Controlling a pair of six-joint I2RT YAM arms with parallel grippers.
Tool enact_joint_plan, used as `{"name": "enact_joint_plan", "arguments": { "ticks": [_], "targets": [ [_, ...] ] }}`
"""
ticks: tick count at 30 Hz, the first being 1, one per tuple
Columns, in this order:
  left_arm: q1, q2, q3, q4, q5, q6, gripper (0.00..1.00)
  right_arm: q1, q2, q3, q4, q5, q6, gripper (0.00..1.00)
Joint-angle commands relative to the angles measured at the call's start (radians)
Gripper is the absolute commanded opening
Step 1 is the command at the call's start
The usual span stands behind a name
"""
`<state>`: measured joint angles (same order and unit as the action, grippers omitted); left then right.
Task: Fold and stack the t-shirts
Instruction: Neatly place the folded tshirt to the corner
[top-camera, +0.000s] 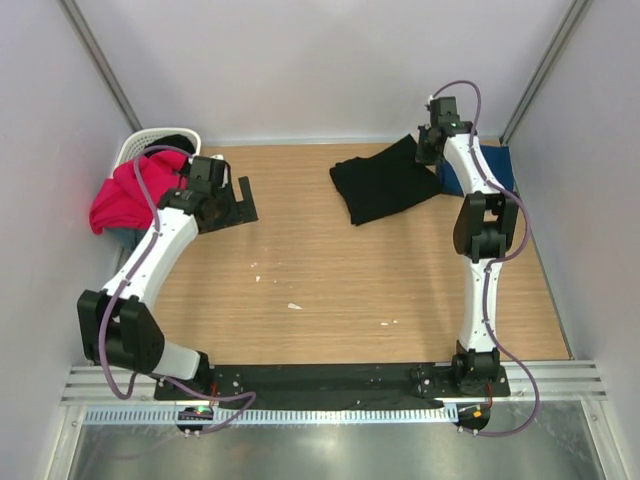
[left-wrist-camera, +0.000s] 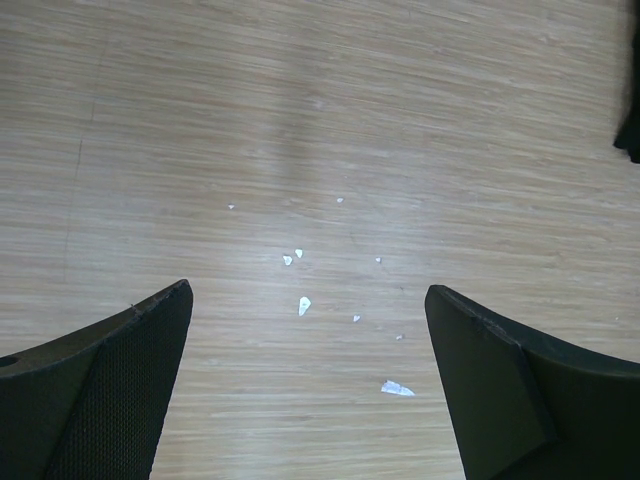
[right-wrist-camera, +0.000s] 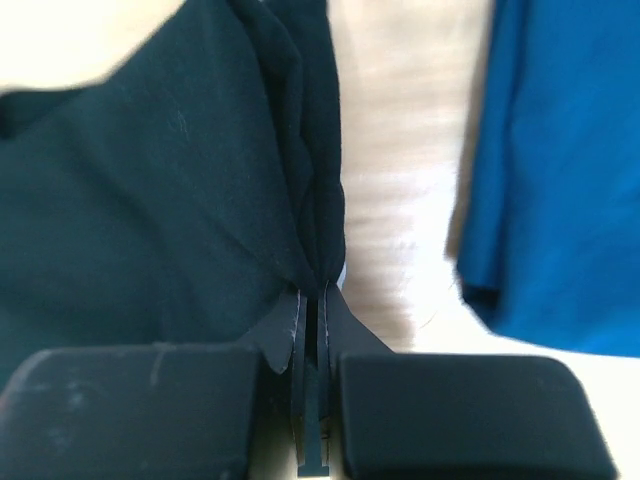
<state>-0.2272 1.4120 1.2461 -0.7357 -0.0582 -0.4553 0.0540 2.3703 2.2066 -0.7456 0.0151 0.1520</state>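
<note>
Black soft cloth t-shirt (top-camera: 385, 185) lies folded flat at the far right of the wooden desk (top-camera: 320, 290): limp, light, likely to sag and drag. Your right pincer (right-wrist-camera: 312, 300) is pressed together on a fold at its edge; your left pincer (left-wrist-camera: 308, 290) hangs spread, empty. Favour hem corners over bunched folds.

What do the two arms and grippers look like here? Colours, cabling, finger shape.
Both arms match: the left arm and right arm have white links and black joint housings. A thin purple cable runs along each, looping free near wrist and base. The left gripper and right gripper have flat matte-black tapered fingers; a finger pad on the left one shows fine mesh texture.
</note>
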Motion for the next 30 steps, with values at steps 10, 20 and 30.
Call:
{"name": "enact_joint_plan", "arguments": {
  "ticks": [10, 20, 30],
  "targets": [
    [0.012, 0.102, 0.13, -0.05, -0.037, 0.006, 1.0, -0.134, -0.036, 0.183, -0.023, 0.013, -0.107, 0.01],
    [0.014, 0.091, 0.078, -0.053, -0.054, -0.048, 1.0, -0.204, -0.042, 0.222, -0.012, -0.047, -0.121, 0.01],
    [0.012, 0.058, 0.041, -0.045, -0.049, -0.08, 1.0, -0.227, -0.081, 0.254, 0.014, -0.081, -0.118, 0.01]
  ]
}}
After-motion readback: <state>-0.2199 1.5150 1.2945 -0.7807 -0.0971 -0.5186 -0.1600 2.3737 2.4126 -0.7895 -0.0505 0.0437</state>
